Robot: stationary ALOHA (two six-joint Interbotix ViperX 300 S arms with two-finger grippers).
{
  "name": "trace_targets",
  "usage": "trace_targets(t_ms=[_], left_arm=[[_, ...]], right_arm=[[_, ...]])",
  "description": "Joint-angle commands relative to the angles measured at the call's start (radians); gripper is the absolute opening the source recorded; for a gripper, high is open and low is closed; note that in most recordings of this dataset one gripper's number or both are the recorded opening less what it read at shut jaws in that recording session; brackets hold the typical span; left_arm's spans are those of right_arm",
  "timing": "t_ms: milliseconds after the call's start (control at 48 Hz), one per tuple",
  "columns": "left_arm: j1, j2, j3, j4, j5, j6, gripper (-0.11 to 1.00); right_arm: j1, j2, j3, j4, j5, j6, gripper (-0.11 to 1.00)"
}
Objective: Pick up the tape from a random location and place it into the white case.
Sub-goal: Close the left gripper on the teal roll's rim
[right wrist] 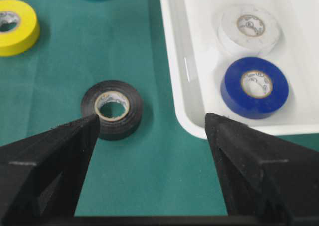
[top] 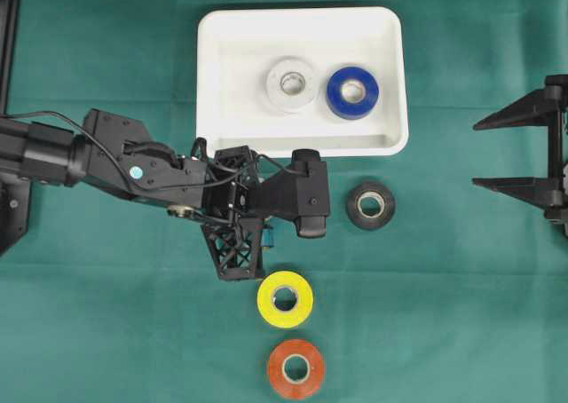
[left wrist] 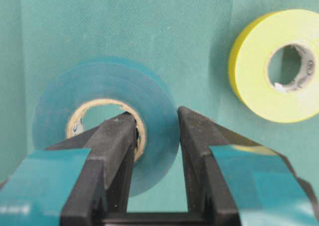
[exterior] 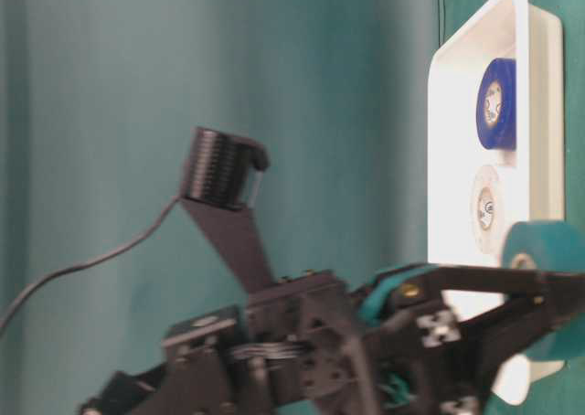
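Left claw (left wrist: 154, 136) clenches the teal tape roll (left wrist: 104, 116) through its core, near the white case (top: 213, 83), where we see white and blue rolls already placed; black, yellow and orange rolls remain on the table.

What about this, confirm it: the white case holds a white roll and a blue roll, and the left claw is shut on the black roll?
One thing is wrong: the left claw is shut on the teal roll, as the left wrist view shows. The black roll lies untouched on the cloth. The white case does hold the white roll and the blue roll.
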Motion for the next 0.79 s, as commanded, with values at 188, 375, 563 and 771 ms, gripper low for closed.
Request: trace_targets(t_ms=[188,375,563,771], left_arm=[[-0.003,-0.087,-0.072,0.006,0.083,0.002,0.20],[-0.003,-0.121,-0.112,0.011,0.158,0.003,0.20],[-0.003,-0.186,-0.153,0.015,0.210,0.005,0.20],[-0.003,-0.245,-0.207,0.025,0.279,0.005,0.20]], right_arm=[[-0.002,0.008,-0.017,0.000,-0.006,0.000,0.83],[-0.002,0.008,-0.018,-0.002,-0.009,0.000,0.83],[-0.002,0.008,-0.018,-0.002,-0.006,0.000,0.83],[-0.002,0.008,-0.020,-0.002,-0.006,0.000,0.83]])
